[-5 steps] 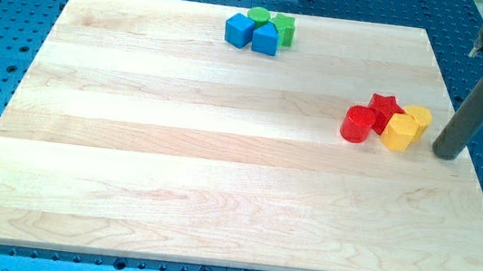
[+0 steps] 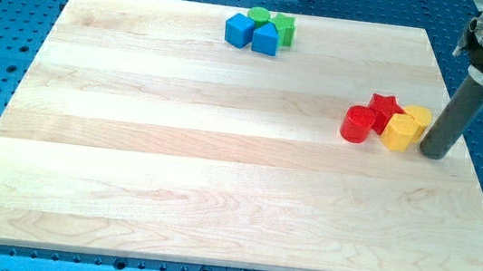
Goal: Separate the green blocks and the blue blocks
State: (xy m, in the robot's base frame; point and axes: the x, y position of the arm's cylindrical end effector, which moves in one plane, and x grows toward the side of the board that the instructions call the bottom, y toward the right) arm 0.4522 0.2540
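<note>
My tip [image 2: 434, 155] sits by the table's right edge, holding nothing, beside the yellow blocks [image 2: 404, 127]; green blocks [image 2: 273, 22] and blue blocks [image 2: 253, 34] clustered touching, top edge, well apart.

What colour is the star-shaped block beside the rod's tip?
Red star block, clearest in the camera view, left of my tip.

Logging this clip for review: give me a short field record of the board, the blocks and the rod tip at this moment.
surface: wooden board on blue perforated base
top cluster: blue cube, blue house-shaped block, green round block, green star, all bunched together
right cluster: red cylinder, red star, two yellow blocks
my tip: just right of the yellow blocks, far from the green and blue ones
separation: not done
</note>
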